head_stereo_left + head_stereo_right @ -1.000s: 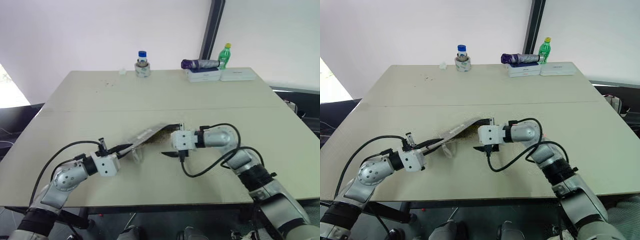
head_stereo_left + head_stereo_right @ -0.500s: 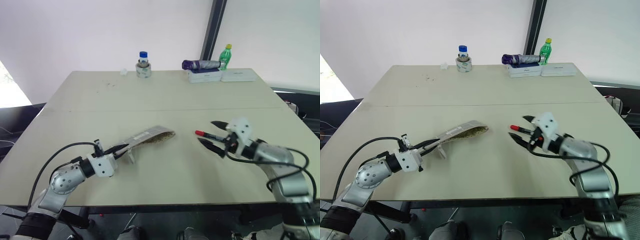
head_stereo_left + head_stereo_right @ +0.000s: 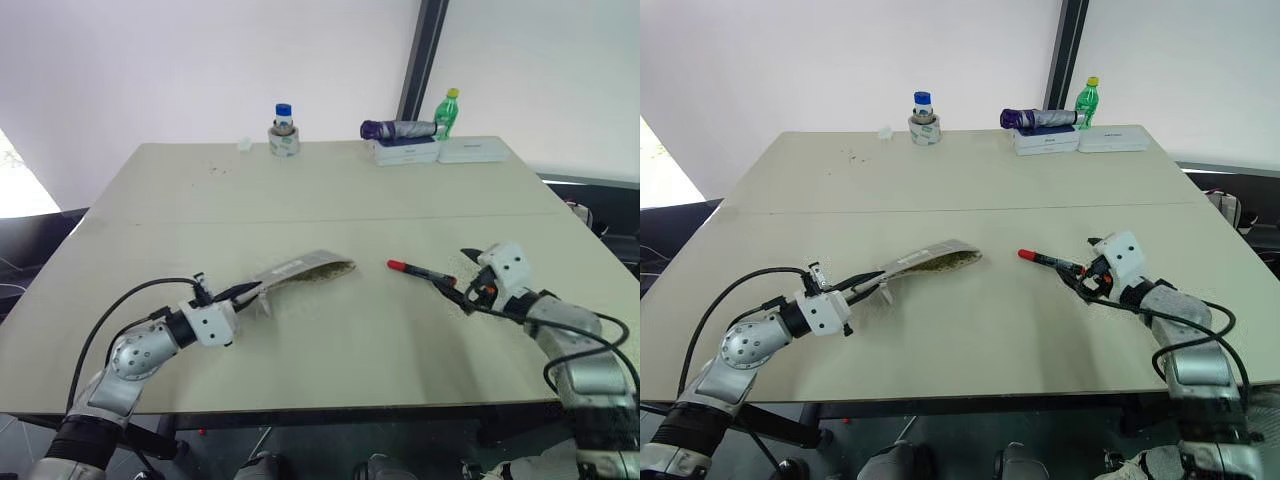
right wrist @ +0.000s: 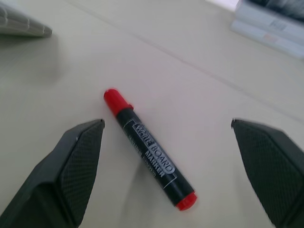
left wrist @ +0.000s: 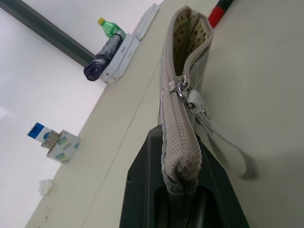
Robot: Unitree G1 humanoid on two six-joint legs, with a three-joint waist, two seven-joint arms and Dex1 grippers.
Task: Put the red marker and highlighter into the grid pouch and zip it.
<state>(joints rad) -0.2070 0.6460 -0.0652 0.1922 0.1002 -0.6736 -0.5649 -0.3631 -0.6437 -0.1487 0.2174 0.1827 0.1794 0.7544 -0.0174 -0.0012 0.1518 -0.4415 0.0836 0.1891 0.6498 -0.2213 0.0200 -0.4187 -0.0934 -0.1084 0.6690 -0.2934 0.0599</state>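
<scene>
Table (image 3: 330,190) holds one red marker (image 3: 415,269), the left gripper one grid pouch (image 3: 300,268).

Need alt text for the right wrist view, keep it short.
A red marker lies flat on the beige table, between the two black fingers of the open right gripper, which do not touch it. A corner of the grid pouch and some white boxes sit at the edges.

The grid pouch (image 3: 300,268) is held in the left gripper, left of the red marker (image 3: 420,271) on the table (image 3: 350,200) (well apart); bottles (image 3: 284,128) stand behind.
</scene>
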